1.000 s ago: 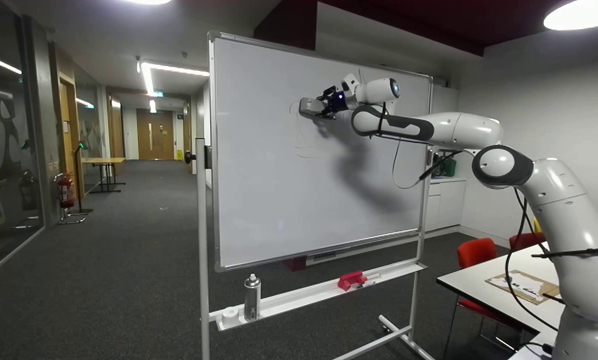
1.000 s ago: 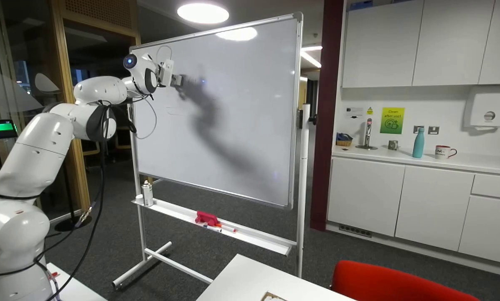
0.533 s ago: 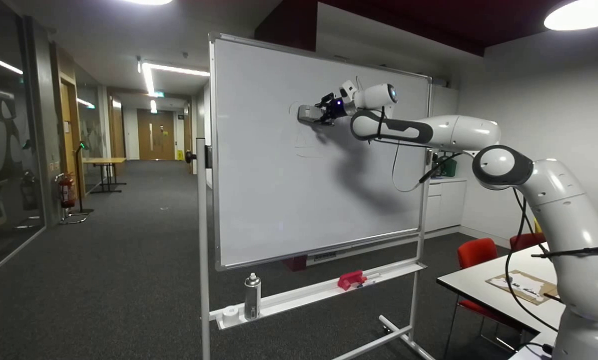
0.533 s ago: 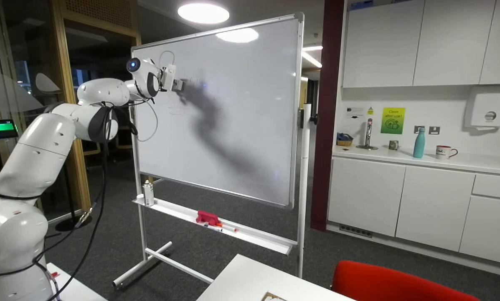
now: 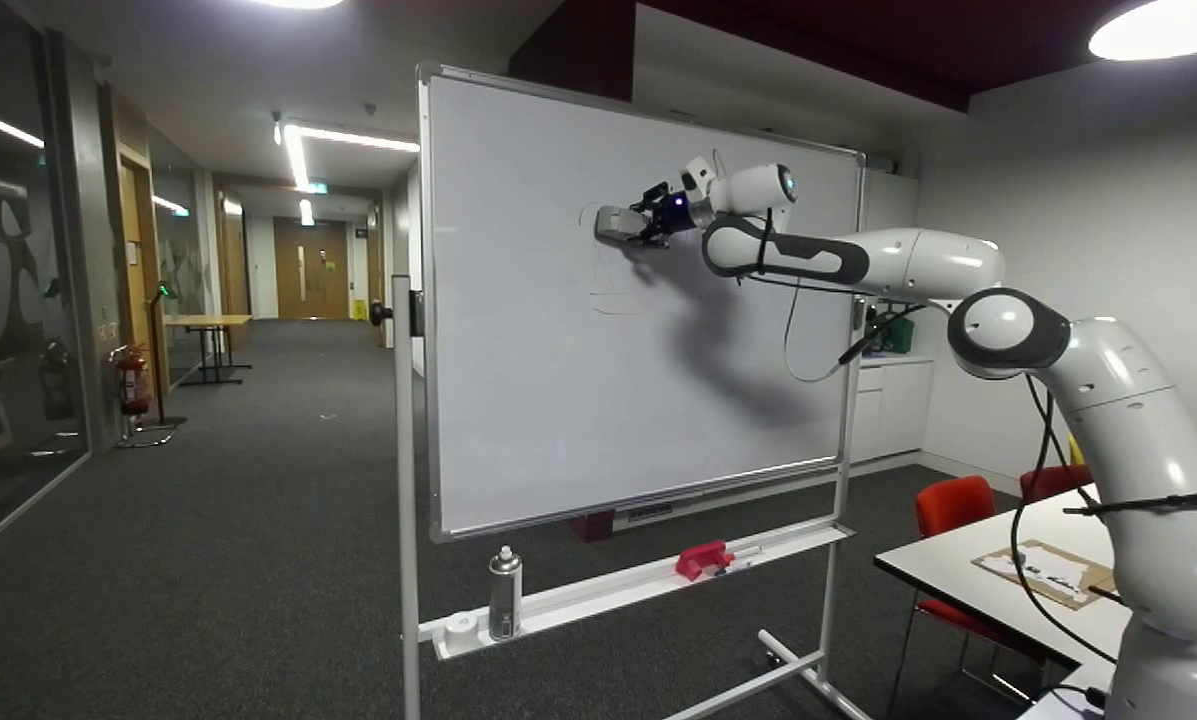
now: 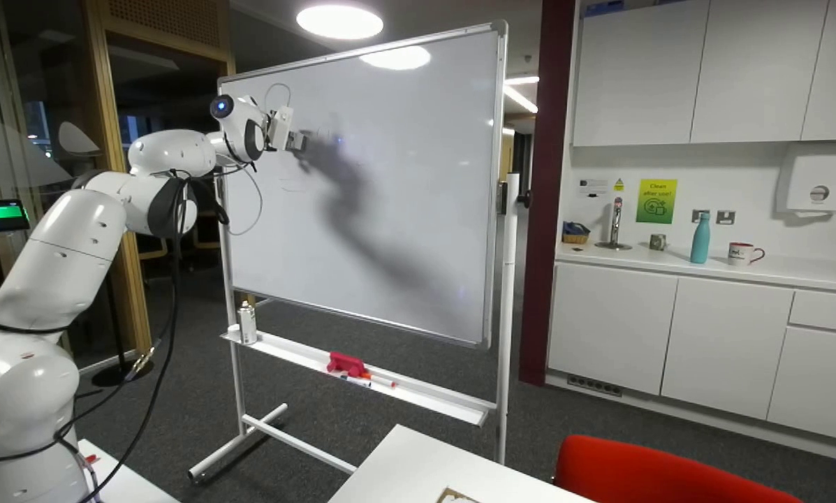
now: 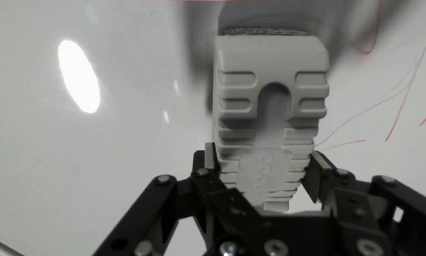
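Note:
My gripper (image 7: 263, 160) is shut on a grey, ridged board eraser (image 7: 269, 106), with one black finger on each side of its narrow end. In both exterior views the eraser (image 5: 615, 224) (image 6: 297, 142) is at the upper part of the whiteboard (image 5: 538, 400) (image 6: 418, 175), its far end at or very near the surface. The dark pad under its front edge shows in the wrist view; whether it presses flat I cannot tell. Thin red marker lines (image 7: 406, 99) lie to the right of the eraser and beyond it. Faint lines (image 5: 614, 312) also show below it.
A tray (image 5: 598, 600) under the board bears a spray can (image 5: 505, 595), a white roll (image 5: 461, 631), a red holder (image 5: 700, 562) and pens. A white table (image 6: 418, 468), a red chair (image 6: 655, 468) and a kitchen counter (image 6: 795, 274) stand nearby. Cables hang from the arm.
My gripper and the eraser have moved slightly down along the board since one second ago, mostly in the first half second. The eraser stays in the grip.

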Robot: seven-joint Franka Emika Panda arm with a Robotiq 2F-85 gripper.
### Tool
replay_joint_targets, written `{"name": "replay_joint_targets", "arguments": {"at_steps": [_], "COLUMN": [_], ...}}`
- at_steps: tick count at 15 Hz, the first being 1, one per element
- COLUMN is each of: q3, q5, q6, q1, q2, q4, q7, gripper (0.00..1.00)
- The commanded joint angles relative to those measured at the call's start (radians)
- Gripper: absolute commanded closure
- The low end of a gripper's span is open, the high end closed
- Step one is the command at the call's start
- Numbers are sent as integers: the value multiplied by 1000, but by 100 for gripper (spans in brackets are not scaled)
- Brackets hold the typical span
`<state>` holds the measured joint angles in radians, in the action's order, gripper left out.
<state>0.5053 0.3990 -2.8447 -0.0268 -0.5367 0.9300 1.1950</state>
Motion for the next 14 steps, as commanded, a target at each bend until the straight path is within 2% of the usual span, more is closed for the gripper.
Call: {"name": "replay_joint_targets", "arguments": {"at_steps": [1, 6, 14], "q3": [12, -2, 2], "q5": [4, 20, 29], "q6": [2, 12, 68], "q1": [14, 51, 102], "q2": [-20, -33, -85], "q4": [-97, -179, -171], "q7": [34, 20, 30], "gripper": [66, 66, 66]}}
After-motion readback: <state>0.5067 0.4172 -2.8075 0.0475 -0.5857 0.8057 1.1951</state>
